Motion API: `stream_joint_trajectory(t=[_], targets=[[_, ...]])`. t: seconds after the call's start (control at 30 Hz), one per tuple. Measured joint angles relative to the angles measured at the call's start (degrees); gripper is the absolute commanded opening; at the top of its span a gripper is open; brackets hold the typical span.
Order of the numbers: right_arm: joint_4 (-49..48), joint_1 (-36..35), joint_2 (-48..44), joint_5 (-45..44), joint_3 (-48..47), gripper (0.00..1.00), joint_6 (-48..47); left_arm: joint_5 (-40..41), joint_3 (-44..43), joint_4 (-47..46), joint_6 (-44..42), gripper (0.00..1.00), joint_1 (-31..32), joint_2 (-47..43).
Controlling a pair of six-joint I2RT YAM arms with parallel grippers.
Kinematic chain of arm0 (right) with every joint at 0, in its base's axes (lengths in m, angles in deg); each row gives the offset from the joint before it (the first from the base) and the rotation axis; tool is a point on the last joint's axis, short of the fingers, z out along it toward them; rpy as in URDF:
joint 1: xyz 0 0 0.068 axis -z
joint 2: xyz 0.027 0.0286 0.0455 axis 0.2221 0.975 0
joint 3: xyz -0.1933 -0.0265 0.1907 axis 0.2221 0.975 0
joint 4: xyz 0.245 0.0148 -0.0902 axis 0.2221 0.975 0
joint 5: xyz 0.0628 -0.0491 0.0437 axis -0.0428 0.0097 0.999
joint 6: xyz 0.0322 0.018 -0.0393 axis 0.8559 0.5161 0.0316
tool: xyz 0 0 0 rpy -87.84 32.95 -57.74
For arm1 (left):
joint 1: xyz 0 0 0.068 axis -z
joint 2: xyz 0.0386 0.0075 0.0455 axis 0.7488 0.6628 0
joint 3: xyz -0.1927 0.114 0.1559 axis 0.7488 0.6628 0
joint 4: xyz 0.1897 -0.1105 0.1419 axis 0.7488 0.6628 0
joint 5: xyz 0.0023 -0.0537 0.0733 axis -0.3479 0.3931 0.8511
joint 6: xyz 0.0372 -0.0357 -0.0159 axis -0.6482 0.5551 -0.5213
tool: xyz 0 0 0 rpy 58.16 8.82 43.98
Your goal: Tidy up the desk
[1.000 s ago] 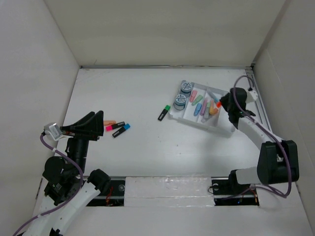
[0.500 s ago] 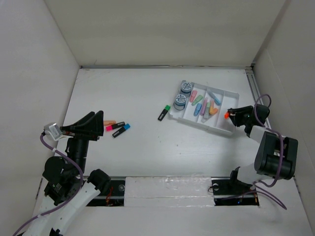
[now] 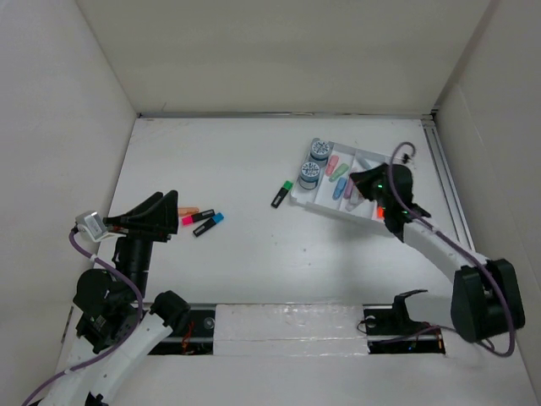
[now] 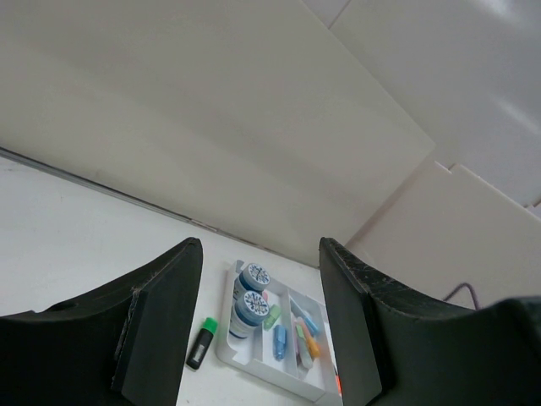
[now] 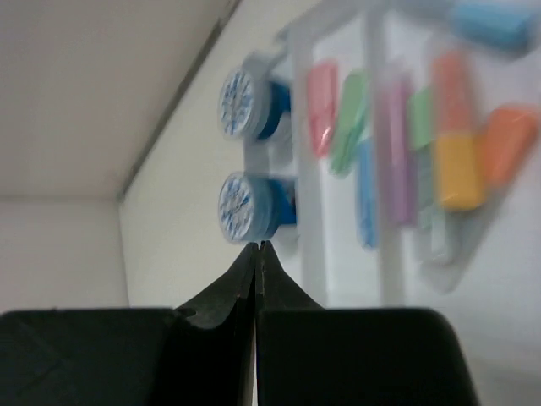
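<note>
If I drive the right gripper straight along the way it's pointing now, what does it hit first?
Most likely the nearer blue round container in the white tray. It sits just ahead of the shut right gripper. Depth is unclear, so the tips might pass low and touch the tray first.

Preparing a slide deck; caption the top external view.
Right gripper shut over the compartmented tray of pastel markers and blue rolls; left gripper open near three loose highlighters on the desk.
</note>
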Motion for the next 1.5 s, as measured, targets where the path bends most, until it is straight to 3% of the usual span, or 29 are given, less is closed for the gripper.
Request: stream_joint_trajectory(t=[0.07, 0.13, 0.17, 0.2, 0.3, 0.37, 0.6, 0.77, 1.13, 1.33, 1.5], targets=[[1.8, -10.4, 4.5, -4.8, -4.9, 0.0, -1.2, 0.0, 0.0, 0.0, 0.0, 0.53, 0.0, 0.0], [3.3, -19.6, 10.5, -8.3, -11.0, 0.07, -2.4, 0.0, 0.0, 0.0, 0.0, 0.53, 0.0, 0.0], [4.2, -23.5, 13.4, -10.0, -13.9, 0.13, -2.9, 0.0, 0.0, 0.0, 0.0, 0.53, 0.0, 0.0], [4.9, -26.3, 15.8, -11.6, -16.1, 0.31, -3.2, 0.0, 0.0, 0.0, 0.0, 0.53, 0.0, 0.0], [8.0, -33.8, 22.1, -16.6, -21.7, 0.58, -3.6, 0.0, 0.0, 0.0, 0.0, 0.53, 0.0, 0.0], [9.8, -36.8, 26.2, -18.6, -24.7, 0.62, -3.6, 0.0, 0.0, 0.0, 0.0, 0.53, 0.0, 0.0], [16.3, -38.7, 40.2, -21.8, -34.9, 0.62, -3.1, 0.0, 0.0, 0.0, 0.0, 0.53, 0.0, 0.0], [19.9, -38.7, 44.8, -23.7, -37.9, 0.6, -1.7, 0.0, 0.0, 0.0, 0.0, 0.53, 0.0, 0.0], [25.9, -38.9, 52.7, -27.9, -48.4, 0.49, 0.2, 0.1, 0.0, 0.0, 0.0, 0.53, 0.0, 0.0], [27.1, -40.2, 53.0, -28.8, -49.1, 0.31, 0.0, 0.8, 0.0, 0.0, -0.3, 0.53, 0.0, -0.9], [26.3, -43.1, 52.7, -30.3, -48.3, 0.29, -0.6, 0.9, 0.0, -0.1, -0.4, 0.53, 0.0, -1.0]])
